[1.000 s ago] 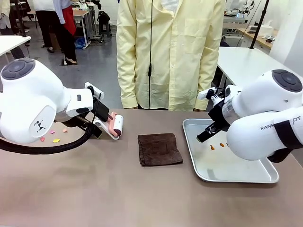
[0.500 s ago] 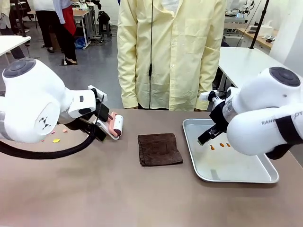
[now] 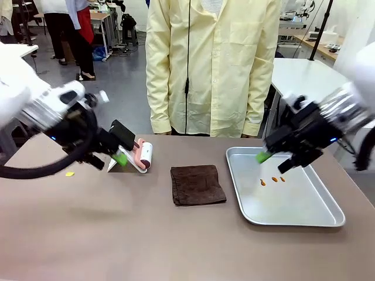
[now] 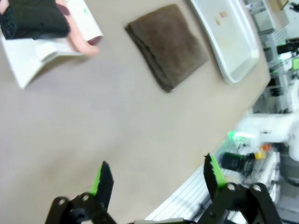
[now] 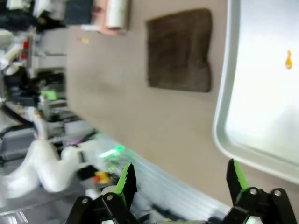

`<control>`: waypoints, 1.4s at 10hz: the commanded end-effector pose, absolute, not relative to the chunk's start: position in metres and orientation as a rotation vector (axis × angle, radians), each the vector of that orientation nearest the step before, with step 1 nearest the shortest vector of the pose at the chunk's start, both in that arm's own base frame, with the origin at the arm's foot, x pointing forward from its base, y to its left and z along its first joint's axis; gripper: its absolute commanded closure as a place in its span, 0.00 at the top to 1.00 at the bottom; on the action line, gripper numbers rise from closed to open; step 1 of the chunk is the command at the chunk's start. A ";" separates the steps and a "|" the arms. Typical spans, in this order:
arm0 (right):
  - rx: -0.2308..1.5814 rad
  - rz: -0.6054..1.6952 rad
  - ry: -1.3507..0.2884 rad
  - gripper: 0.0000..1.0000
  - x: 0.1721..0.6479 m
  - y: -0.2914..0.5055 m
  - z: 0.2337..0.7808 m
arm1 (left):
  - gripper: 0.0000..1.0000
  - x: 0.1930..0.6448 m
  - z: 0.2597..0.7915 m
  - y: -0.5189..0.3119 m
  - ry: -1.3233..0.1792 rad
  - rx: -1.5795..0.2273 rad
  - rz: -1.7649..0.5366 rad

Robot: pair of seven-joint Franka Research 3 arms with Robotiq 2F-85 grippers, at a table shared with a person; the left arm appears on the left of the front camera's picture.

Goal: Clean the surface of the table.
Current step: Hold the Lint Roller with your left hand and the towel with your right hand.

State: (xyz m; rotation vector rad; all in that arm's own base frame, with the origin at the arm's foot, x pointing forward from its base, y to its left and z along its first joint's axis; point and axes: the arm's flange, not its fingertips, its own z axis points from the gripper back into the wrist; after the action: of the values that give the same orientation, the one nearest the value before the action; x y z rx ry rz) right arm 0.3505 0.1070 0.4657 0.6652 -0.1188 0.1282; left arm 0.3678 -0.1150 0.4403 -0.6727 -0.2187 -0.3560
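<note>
Left gripper (image 3: pixel 123 150) hangs released, jaws wide and empty, above the table (image 3: pixel 135 234), which spreads beneath both grippers. Roller (image 3: pixel 145 155) lies just beside its tips, cloth (image 3: pixel 197 184) farther off toward the right gripper (image 3: pixel 274 161). Right gripper likewise released and empty, over the tray (image 3: pixel 293 222); orange scraps (image 3: pixel 273 180) just below it.

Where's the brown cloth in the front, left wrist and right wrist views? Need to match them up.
Front view: the brown cloth lies at centre, left of the metal tray.
Left wrist view: the cloth is upper middle, with the tray to its right in the top corner.
Right wrist view: the cloth is top centre, with the tray along the right side.
Shared landmark: the tray beside the cloth.
</note>
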 end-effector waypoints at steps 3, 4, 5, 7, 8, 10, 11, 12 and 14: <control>0.957 -0.172 -0.318 1.00 0.280 -0.019 0.469 | 1.00 0.317 0.470 0.010 -0.524 -0.966 0.004; 1.014 -0.228 -0.344 1.00 0.267 -0.050 0.466 | 1.00 0.300 0.467 0.044 -0.591 -0.985 0.082; 1.063 -0.292 -0.385 1.00 0.254 -0.080 0.460 | 1.00 0.285 0.458 0.077 -0.630 -1.006 0.176; 1.189 -0.414 -0.457 1.00 0.230 -0.134 0.441 | 1.00 0.252 0.434 0.131 -0.699 -1.061 0.362; 1.228 -0.456 -0.493 1.00 0.220 -0.152 0.433 | 1.00 0.236 0.423 0.144 -0.733 -1.075 0.446; 1.262 -0.499 -0.502 1.00 0.216 -0.164 0.421 | 1.00 0.224 0.416 0.144 -0.769 -1.075 0.524; 1.247 -0.521 -0.503 1.00 0.217 -0.166 0.419 | 1.00 0.228 0.418 0.135 -0.785 -1.048 0.574; 1.235 -0.527 -0.485 1.00 0.239 -0.227 0.465 | 1.00 0.277 0.465 0.233 -0.726 -1.058 0.533; 1.235 -0.527 -0.485 1.00 0.239 -0.227 0.465 | 1.00 0.277 0.465 0.233 -0.726 -1.058 0.533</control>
State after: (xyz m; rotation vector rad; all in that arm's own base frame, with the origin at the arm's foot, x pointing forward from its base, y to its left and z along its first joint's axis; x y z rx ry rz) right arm 0.2388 -0.2280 0.4566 1.2235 -0.4645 -0.5372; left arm 0.2779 0.2326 0.4653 -1.0540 -0.7199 0.5536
